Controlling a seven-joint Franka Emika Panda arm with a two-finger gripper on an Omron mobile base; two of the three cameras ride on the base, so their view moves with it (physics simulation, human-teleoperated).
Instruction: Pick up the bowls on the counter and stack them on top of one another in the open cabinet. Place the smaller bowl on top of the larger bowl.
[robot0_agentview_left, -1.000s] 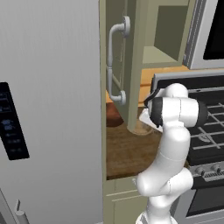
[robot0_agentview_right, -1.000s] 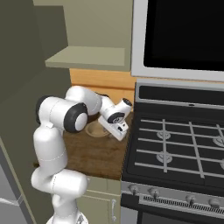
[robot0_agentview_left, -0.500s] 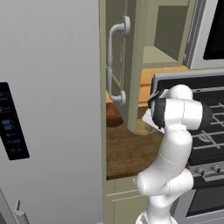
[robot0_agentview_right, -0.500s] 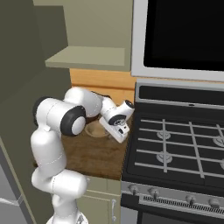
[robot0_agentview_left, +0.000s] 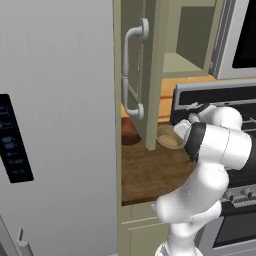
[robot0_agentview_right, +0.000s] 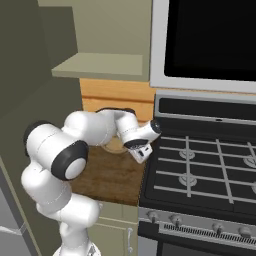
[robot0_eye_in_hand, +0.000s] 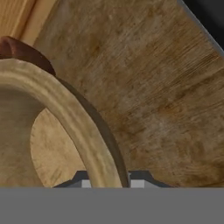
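In the hand view the smaller bowl, light tan, has its rim running down between my two finger tips, and my gripper is shut on that rim. The dark reddish-brown larger bowl peeks out just behind it. Only the larger bowl stands on the wood-plank counter. From the left base, the smaller bowl lies by my wrist and the larger bowl is half hidden behind the cabinet door. From the right base, my gripper is at the smaller bowl, right beside the stove's edge.
The open cabinet's door with its white bar handle hangs over the counter's left part, and the inner shelf is above the bowls. The black stove borders the counter on the right, the grey fridge on the left.
The jaws have closed onto the tan bowl's rim. The arm has shifted clearly; the tan bowl has moved to the right, the larger bowl stays where it was.
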